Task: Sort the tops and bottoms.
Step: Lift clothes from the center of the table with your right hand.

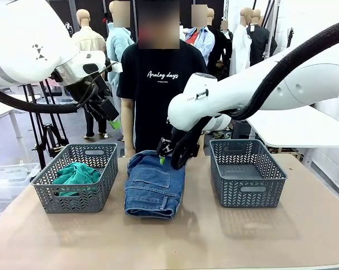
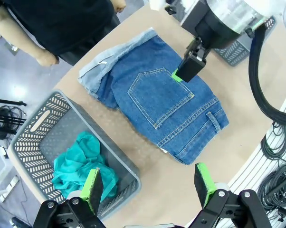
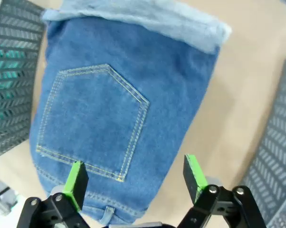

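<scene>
On the left of the table (image 1: 214,236), the left basket (image 1: 85,198), with the teal top (image 1: 76,175) crumpled inside; sorted, by the look of it. High above that basket, the left gripper (image 2: 147,183), jaws spread wide and gripping nothing, probably parked there to leave the middle free for the other arm.

In the middle, between the two baskets and touching neither, the jeans (image 1: 154,185), folded flat with a back pocket up. Along their far end, a paler denim edge; hard to tell whether a turned-back part or a separate garment underneath. Beyond them, at the far side, a person (image 1: 155,84) in a black T-shirt, standing with arms down.

Just above the far end of the jeans, the right gripper (image 3: 133,176), fingers apart and pointing down by the pocket, nothing pinched. Likely lining up for a grab, with the right side the probable home for bottoms.

On the right, the right basket (image 1: 248,191), with nothing in it.
</scene>
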Motion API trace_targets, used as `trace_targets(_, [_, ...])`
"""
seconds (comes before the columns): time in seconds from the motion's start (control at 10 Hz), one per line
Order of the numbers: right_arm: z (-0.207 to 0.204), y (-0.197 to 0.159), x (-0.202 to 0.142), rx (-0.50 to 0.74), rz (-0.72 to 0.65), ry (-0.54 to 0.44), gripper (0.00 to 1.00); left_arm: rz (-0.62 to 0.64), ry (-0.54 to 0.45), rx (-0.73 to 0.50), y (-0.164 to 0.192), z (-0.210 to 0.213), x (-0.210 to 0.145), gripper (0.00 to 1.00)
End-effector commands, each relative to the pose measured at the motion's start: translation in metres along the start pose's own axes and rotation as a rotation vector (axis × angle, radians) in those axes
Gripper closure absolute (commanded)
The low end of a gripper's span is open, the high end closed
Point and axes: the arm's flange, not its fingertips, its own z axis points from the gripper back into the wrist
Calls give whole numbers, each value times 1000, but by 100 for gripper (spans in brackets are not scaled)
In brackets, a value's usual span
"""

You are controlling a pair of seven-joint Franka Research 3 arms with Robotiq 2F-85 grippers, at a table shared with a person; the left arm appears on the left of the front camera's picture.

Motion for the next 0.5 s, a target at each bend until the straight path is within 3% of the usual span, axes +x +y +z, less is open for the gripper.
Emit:
trace_targets(0.0, [-6, -8, -18, -91, -131, -33, 0, 1, -3, 11, 0, 1, 1, 0])
trace_targets(0.3, [-18, -17, -20, -63, -235, -21, 0, 1, -3, 11, 0, 1, 1, 0])
trace_targets(0.4, [-11, -18, -15, -56, -167, -4, 0, 1, -3, 11, 0, 1, 1, 0])
